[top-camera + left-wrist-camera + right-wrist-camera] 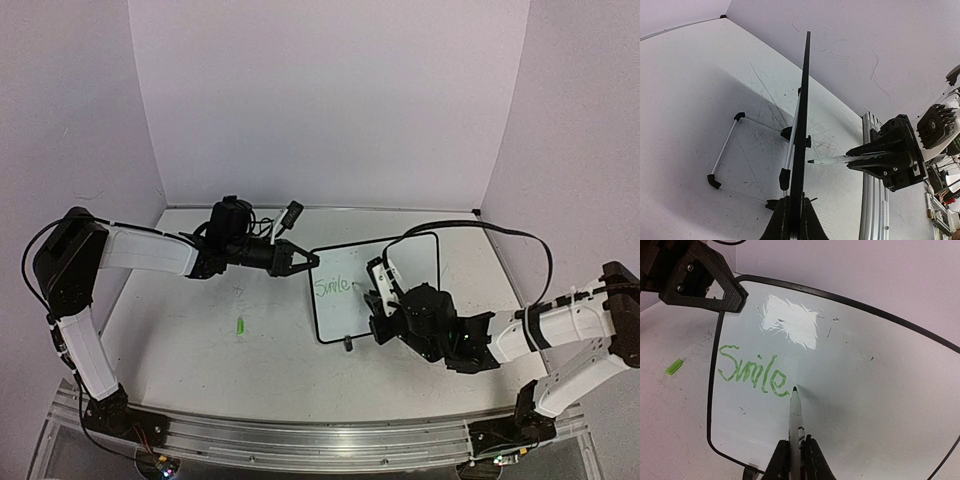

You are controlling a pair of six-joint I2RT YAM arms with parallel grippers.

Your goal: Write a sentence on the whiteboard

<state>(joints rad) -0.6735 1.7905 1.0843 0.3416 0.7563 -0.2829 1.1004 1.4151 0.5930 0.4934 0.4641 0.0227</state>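
Observation:
The whiteboard [415, 262] stands tilted on the table, and its black frame shows edge-on in the left wrist view [803, 115]. My left gripper [308, 262] [794, 206] is shut on the board's left edge. Green handwriting reading "Smile" [752, 371] [334, 287] fills the board's left part. My right gripper [795, 446] [379, 300] is shut on a white marker [794, 412] [832, 160]. The marker's dark tip is at the board's face, just right of the "e".
A small green cap [241, 325] [674, 366] lies on the table left of the board. A wire stand with black feet [725, 150] props the board from behind. The aluminium rail [300, 440] with the arm bases runs along the near edge. Faint scribbles mark the tabletop.

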